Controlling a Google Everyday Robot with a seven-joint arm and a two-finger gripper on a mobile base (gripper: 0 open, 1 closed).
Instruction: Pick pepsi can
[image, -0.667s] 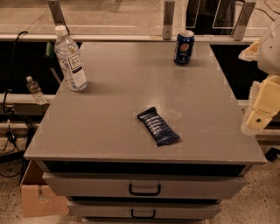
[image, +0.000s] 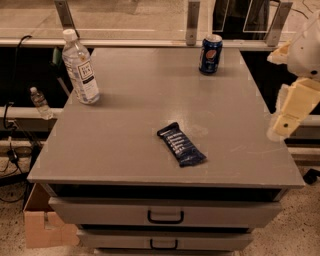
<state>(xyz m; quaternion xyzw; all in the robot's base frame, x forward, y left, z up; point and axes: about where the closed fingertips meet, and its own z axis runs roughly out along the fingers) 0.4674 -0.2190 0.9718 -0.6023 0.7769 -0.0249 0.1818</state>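
Item 1. Grey tabletop (image: 125, 145) above two drawers; the upper drawer (image: 100, 212) has a dark loop handle. Clock directions below are read from the middle of the top, with 12 at the far edge.

Item 2. Pepsi can (image: 210, 54): dark blue with a silver top, standing upright at 1 o'clock close to the far edge. The round red-white-blue logo faces the room. No other lettering can be read.

Item 3. Water bottle (image: 81, 67): clear plastic with a white cap, upright at 10 o'clock. The white label carries dark print (too small to read).

Item 4. Snack bar wrapper (image: 181, 144): dark blue, lying flat at 5 o'clock near the middle, with pale lettering I cannot read.

Item 5. Gripper (image: 292, 112): cream-coloured, hanging at 3 o'clock just off the right edge and well apart from the can. It is spread wide open. It touches nothing on the top.

Item 6. Small bottle (image: 40, 103) on a ledge at 9 o'clock, off the table, and a cardboard box (image: 42, 227) on the floor at 7 o'clock.
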